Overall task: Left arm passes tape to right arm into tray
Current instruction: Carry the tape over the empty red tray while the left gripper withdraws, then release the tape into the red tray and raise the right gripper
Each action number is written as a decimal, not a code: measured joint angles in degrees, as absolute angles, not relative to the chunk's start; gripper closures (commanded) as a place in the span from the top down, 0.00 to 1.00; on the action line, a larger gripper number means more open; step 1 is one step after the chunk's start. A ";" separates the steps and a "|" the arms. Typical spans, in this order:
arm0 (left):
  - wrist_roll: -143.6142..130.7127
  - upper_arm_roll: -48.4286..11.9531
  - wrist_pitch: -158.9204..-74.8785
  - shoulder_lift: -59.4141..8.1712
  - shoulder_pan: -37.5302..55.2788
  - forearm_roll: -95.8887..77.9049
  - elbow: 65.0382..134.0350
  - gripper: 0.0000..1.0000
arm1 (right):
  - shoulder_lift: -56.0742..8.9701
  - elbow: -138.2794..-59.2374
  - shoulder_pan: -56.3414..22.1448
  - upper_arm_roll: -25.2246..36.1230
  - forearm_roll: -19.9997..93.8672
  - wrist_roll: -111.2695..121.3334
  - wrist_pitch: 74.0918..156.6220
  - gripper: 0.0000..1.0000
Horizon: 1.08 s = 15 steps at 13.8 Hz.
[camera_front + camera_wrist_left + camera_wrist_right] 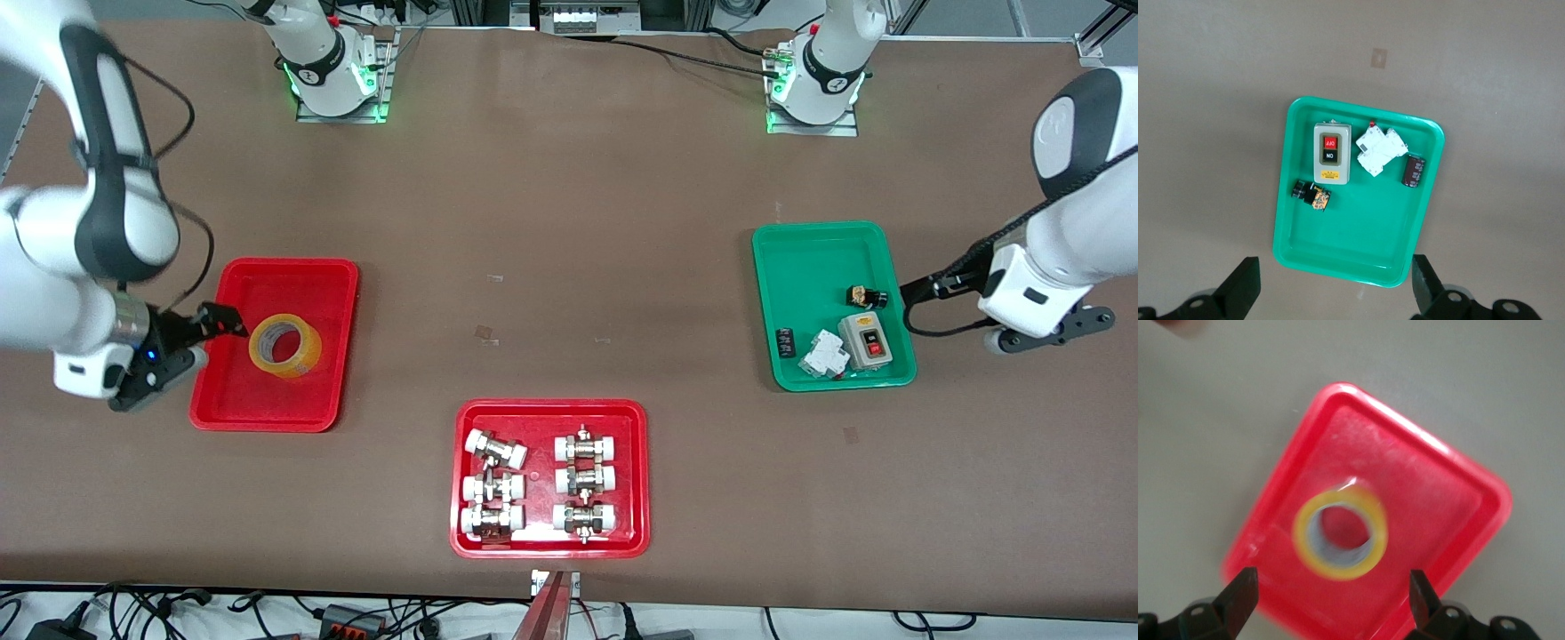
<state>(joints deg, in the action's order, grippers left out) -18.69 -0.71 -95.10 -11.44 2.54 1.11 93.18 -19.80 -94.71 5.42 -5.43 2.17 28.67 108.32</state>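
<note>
The yellow tape roll [300, 357] lies flat in the plain red tray [267, 404] toward the right arm's end of the table. My right gripper [220, 342] is open and empty, over the tray's edge beside the roll and clear of it. In the right wrist view the tape [1338, 571] lies in the tray [1441, 493] ahead of the open right gripper [1331, 583]. My left gripper [1053, 331] is open and empty, over the table beside the green tray [800, 258]. The left wrist view shows the open left gripper [1333, 273] over that tray's edge [1358, 243].
The green tray holds a grey switch box [867, 340], a white part and small dark parts. A red tray of white-capped metal fittings [551, 411] sits near the front edge at mid-table. Both arm bases stand along the table's top edge in the front view.
</note>
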 measured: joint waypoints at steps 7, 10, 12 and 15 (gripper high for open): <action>-18.59 -1.17 -96.83 -11.12 3.62 1.11 94.26 1.00 | -3.31 -97.42 1.86 -5.83 0.98 4.08 97.16 1.00; -18.90 -3.56 -98.11 -11.13 4.59 2.41 94.81 1.00 | 1.73 -101.09 1.42 -5.97 0.97 1.41 97.33 1.00; -19.82 -4.71 -98.59 -11.12 5.48 3.59 94.94 1.00 | 2.67 -99.93 1.28 -6.00 0.88 0.91 96.79 1.00; -19.80 -4.71 -98.81 -11.12 4.83 4.03 94.94 1.00 | 1.77 -95.29 1.29 -5.94 -0.78 0.49 94.86 1.00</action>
<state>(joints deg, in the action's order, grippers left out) -19.80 -4.71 -98.81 -11.12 4.83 4.03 94.94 1.77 -95.29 1.29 -5.94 -0.78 0.49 94.86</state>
